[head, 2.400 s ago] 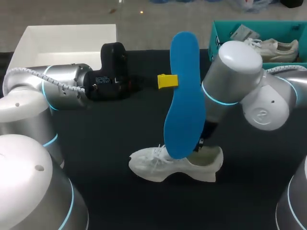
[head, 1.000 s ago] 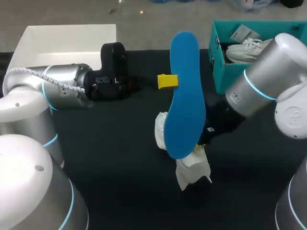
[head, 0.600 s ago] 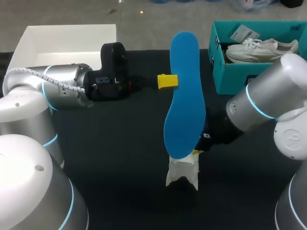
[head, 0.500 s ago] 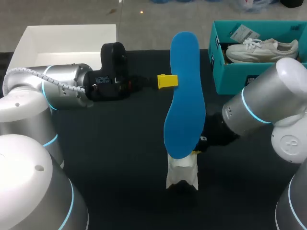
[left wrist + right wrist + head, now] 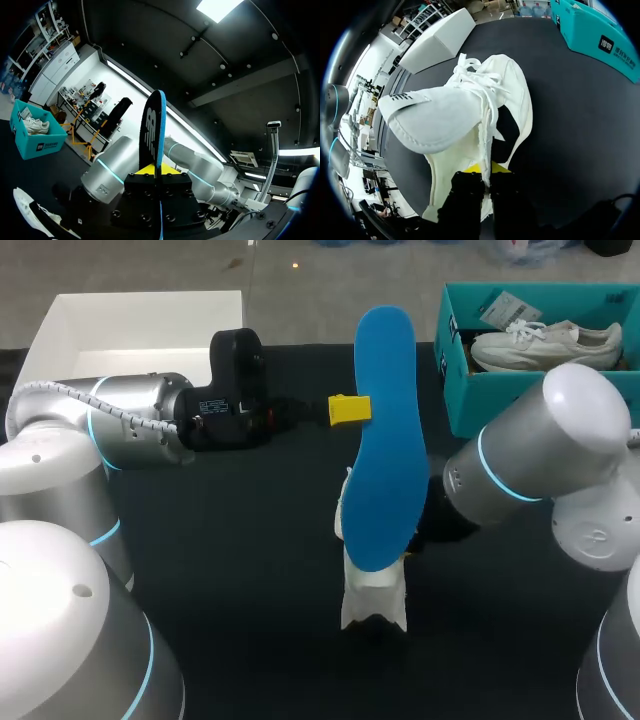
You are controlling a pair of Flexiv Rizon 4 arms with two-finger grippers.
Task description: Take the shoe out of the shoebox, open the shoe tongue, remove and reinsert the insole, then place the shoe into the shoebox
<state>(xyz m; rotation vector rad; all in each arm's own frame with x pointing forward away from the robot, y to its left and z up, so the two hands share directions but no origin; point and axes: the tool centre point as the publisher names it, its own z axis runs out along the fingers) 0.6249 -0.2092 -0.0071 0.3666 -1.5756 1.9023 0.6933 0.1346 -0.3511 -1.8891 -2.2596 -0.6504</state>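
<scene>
The left jaws are staying clamped on the blue insole (image 5: 385, 440), holding it upright above the middle of the worktop (image 5: 240, 560); it is not moving at all. The right jaws are closed on the side wall of the white shoe (image 5: 372, 592), at the rim of its opening, and the tongue (image 5: 432, 120) is folded out. In the last seconds the right arm has been swinging the shoe around. Before, it was lying sideways across the worktop; now it is pointing lengthwise, just under the lower end of the insole. I am judging that the removal is done and the shoe is being lined up for putting the insole back. The shoebox (image 5: 470, 405), far right, is holding only the other shoe (image 5: 545, 340).
</scene>
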